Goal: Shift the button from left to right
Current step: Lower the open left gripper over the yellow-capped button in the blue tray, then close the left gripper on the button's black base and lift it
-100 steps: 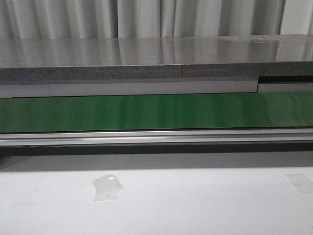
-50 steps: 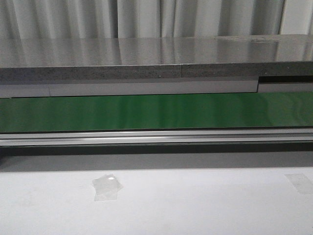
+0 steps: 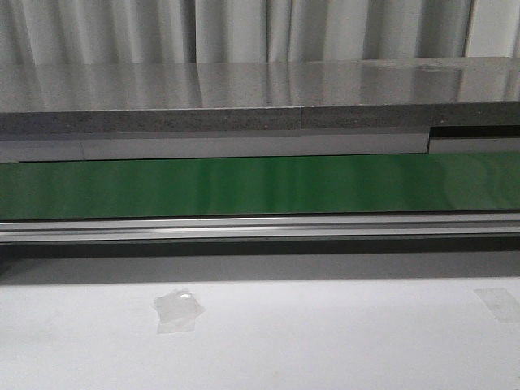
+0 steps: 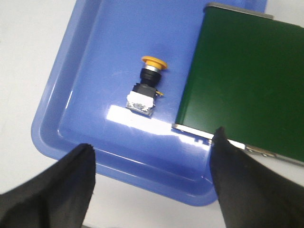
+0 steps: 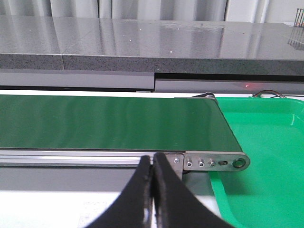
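Note:
The button (image 4: 147, 88), with a yellow-orange cap and a black body, lies on its side in a blue tray (image 4: 76, 95) in the left wrist view. My left gripper (image 4: 153, 149) hangs open above the tray's near rim, short of the button, its black fingers (image 4: 71, 180) wide apart and holding nothing. In the right wrist view my right gripper (image 5: 153, 164) is shut with nothing between its fingers, in front of the end of the green conveyor belt (image 5: 109, 121). Neither gripper nor the button shows in the front view.
The green conveyor belt (image 3: 260, 185) crosses the front view, with an aluminium rail (image 3: 260, 227) in front and a grey counter (image 3: 244, 89) behind. A green tray (image 5: 266, 152) sits past the belt's right end. Tape patches (image 3: 179, 309) lie on the white table.

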